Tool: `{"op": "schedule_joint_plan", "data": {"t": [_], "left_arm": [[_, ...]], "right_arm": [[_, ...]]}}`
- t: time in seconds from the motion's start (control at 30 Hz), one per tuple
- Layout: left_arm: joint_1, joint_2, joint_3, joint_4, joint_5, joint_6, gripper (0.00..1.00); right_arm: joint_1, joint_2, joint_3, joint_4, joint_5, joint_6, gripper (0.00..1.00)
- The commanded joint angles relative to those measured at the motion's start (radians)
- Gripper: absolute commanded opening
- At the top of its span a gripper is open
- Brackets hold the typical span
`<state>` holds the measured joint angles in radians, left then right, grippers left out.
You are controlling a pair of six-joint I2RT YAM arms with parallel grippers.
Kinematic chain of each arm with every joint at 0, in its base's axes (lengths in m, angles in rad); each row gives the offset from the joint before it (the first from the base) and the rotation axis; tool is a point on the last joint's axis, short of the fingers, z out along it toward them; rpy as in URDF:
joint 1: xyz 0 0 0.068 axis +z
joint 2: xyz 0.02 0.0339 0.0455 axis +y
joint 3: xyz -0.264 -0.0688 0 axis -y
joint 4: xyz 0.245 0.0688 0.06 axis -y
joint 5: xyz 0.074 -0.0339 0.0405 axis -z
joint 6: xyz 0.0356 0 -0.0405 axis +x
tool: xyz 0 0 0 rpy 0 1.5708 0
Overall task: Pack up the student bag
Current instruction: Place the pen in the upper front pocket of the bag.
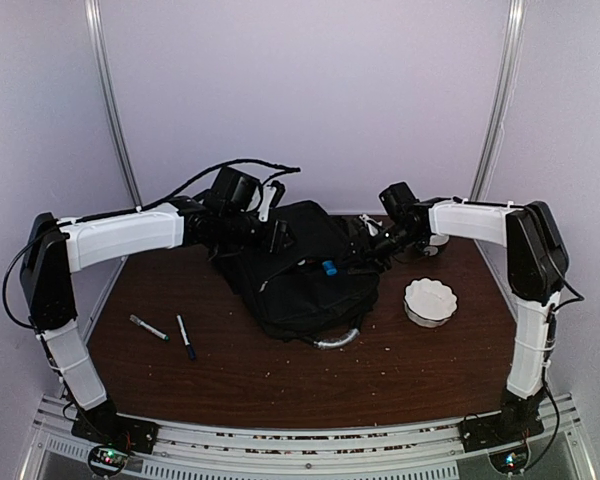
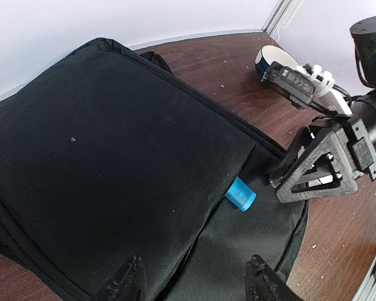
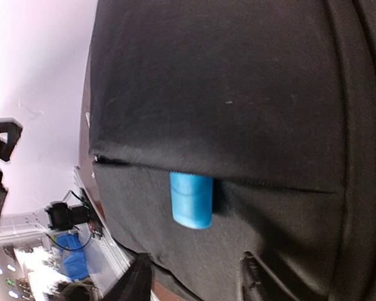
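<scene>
Nearest to us on the brown table [image 1: 280, 385], a grey marker [image 1: 148, 328] and a dark pen [image 1: 185, 338] lie side by side on the left, well apart from either arm and not yet packed. A little further back on the right sits a white scalloped bowl [image 1: 430, 301], also outside the bag; whether it belongs inside we cannot tell.

The student bag [image 1: 298, 278] lies flat in the middle of the table, its grey-silver handle [image 1: 335, 341] curling toward us. From a zip opening [image 3: 131, 164] across its upper face a blue cylinder [image 3: 191, 200] pokes out: part of it is tucked under the fabric and its end is in the open.

Beyond it, the right gripper [image 3: 194, 279] hovers just short of that cylinder with its jaws parted and nothing between them. The left gripper [image 2: 194, 285] hangs over the bag's middle, spread wide, and we see nothing clamped in it.

We judge the packing to be barely begun. One item is partly in, and it needs pushing home. The marker and pen are left to fetch, and the zip is open.
</scene>
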<state>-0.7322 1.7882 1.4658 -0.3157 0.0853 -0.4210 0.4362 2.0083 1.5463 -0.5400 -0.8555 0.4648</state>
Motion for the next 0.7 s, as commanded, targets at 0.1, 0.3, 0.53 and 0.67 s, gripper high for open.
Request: {"op": "schedule_joint_plan", "data": {"t": [0.1, 0.3, 0.53, 0.67], "left_arm": [[-0.004, -0.058, -0.032, 0.011, -0.029, 0.022, 0.56], [-0.004, -0.050, -0.045, 0.007, -0.045, 0.025, 0.56], [-0.004, -0.062, -0.051, -0.002, -0.063, 0.030, 0.56], [-0.004, -0.066, -0.056, -0.005, -0.060, 0.028, 0.56]], "right_arm": [[0.029, -0.088, 0.028, -0.181, 0.119, -0.375, 0.15], [0.076, -0.083, 0.014, -0.190, 0.120, -0.525, 0.06], [0.103, -0.064, 0.007, -0.079, 0.237, -0.536, 0.05], [0.114, -0.009, 0.062, -0.066, 0.282, -0.567, 0.05]]}}
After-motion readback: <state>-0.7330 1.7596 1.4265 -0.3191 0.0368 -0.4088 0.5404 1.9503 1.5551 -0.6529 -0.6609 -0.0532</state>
